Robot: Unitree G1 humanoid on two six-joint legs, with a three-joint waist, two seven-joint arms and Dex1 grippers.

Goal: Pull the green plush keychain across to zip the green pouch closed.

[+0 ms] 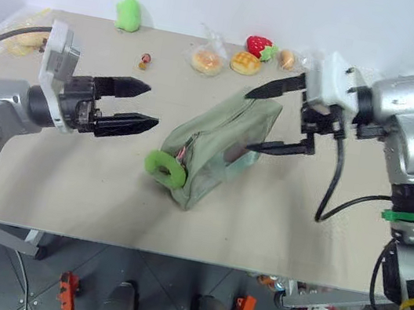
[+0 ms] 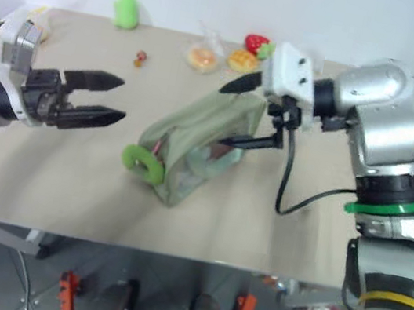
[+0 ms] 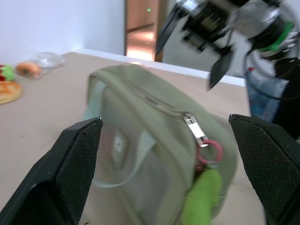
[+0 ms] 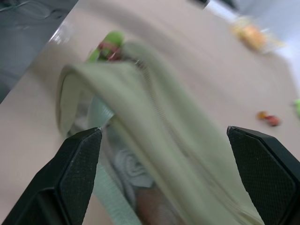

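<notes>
The green pouch [image 1: 220, 148] lies at the centre of the frame on the surface [image 1: 66, 187], tilted diagonally, its far end toward the upper right and its near end toward the lower left. The green plush keychain [image 1: 165, 169] hangs at the near, lower-left end, attached by a pink link [image 3: 209, 152] to the metal zipper pull [image 3: 196, 129], which sits at that same end of the zipper line.

The left hand [image 1: 136, 103] hovers at the left of the frame, clear of the pouch, with its two fingers spread apart and nothing between them. The right hand [image 1: 273, 118] hovers at the upper right, over the far end of the pouch, fingers likewise spread wide, with the fabric between them; contact with the fabric cannot be confirmed.

Handling assessment: the pouch is soft fabric with clear side panels and appears light, so it is likely to slide or buckle when the zipper is drawn unless one end is restrained. The keychain is plush and compressible; it should tolerate a firm pinch and offers a fuzzy, non-slip surface.

Recommended hold: pinch the keychain across the ring wall close to the pink link, so the pull acts along the zipper line. Restrain the pouch at the end the pull starts from, on the fabric body rather than the clear panel.
</notes>
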